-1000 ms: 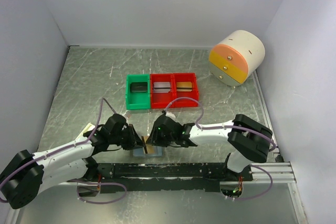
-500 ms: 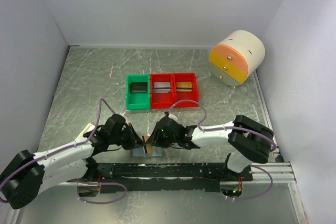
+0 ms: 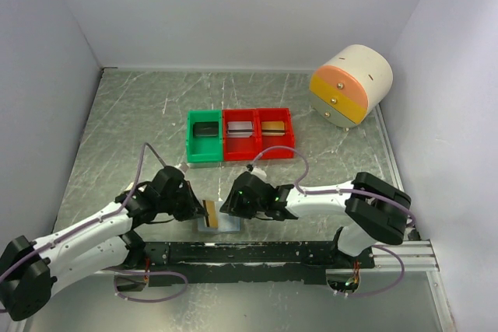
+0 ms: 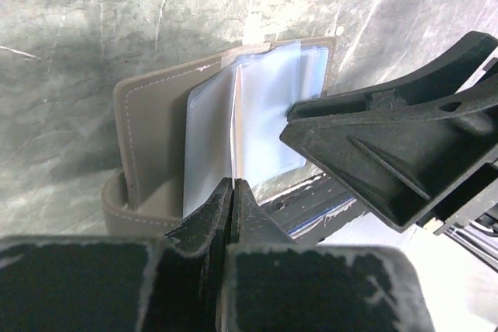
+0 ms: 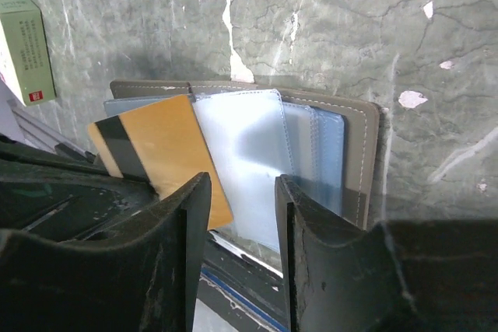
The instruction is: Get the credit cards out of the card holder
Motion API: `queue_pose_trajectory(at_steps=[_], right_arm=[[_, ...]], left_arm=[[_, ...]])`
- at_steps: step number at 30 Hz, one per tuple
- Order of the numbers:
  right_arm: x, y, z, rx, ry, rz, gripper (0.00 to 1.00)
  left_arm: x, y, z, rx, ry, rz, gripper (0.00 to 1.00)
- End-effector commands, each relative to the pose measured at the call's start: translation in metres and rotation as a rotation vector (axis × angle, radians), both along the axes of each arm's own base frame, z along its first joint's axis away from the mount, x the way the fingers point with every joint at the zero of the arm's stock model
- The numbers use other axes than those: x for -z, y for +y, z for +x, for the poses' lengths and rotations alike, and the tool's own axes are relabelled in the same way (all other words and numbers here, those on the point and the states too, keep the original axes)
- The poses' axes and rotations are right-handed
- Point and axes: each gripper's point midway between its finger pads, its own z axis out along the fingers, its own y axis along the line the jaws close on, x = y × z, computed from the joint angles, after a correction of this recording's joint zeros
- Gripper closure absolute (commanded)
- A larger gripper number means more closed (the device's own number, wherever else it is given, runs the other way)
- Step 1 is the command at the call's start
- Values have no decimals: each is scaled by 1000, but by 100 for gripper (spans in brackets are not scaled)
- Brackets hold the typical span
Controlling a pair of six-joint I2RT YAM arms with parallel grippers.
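Extraction under way at lower centre: the left gripper (image 4: 232, 192) pinches a thin orange-tan credit card (image 5: 159, 153) partly out of the flat grey folding card holder (image 4: 148, 130). The right gripper (image 5: 243, 184), jaws spread, seems to steady it. Next, pull the card clear.

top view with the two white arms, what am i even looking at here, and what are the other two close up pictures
Those are two robot arms bolted at a table's near edge, seen from above. The close-ups come from a camera on each wrist; the black shapes are its own fingers. The left gripper is shut on an orange credit card at the open grey card holder. The right gripper hangs open over it. Further back stand a green bin, two red bins and a round drawer unit.
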Motion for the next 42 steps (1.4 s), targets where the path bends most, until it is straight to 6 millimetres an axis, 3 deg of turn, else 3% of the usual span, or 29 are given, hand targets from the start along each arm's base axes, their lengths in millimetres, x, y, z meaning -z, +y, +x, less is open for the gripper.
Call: queue_pose_trajectory(at_steps=[1,6,10,22,25,28,31,34,39,42], right_arm=[[17,-28,1,-8,-27,-126,59],[-14,-13,11,-38,-120,-38,54],[-44,-18,24,12,-219,9,44],[-102,-99,56,262,-506,-27,32],[-115,-113,60,265,-568,-51,23],[-121,-125,68,262,-579,-84,21],[-119,-127,84,184,-519,4,22],[-127,-120,87,125,-515,197,23],[-145,-94,70,-18,-539,422,24],[-151,-81,58,-103,-530,520,26]], left_arm=[[-15,13,6,17,-70,75,93],[-42,19,12,45,-162,99,93],[-62,28,18,46,-236,135,93],[-125,18,33,86,-533,-5,93],[-134,16,35,114,-583,-7,93],[-141,9,34,168,-600,-18,93],[-143,-4,32,244,-597,-47,93],[-135,-18,30,343,-566,-54,93],[-146,-29,41,406,-573,-153,93],[-154,-23,52,400,-555,-283,93]])
